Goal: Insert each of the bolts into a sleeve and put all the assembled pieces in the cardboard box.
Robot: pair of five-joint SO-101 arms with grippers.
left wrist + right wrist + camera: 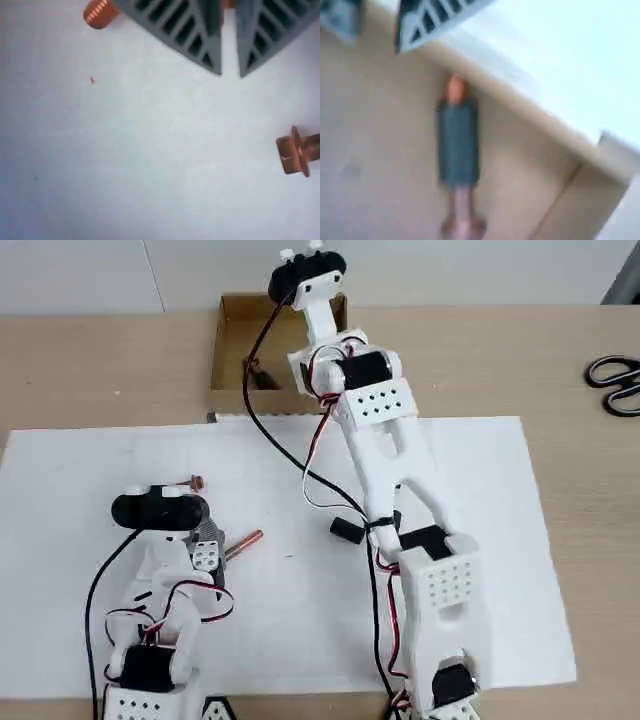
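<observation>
One arm (385, 455) — the right — overhangs cardboard box (215, 350).

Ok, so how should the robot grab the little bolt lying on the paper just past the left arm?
Probably by the thin stem, right next to the wide head, coming straight down from above. The bolt lies flat on its side on the paper with nothing touching it, so the stem can be pinched from both sides, and the head should stop it sliding out.
</observation>
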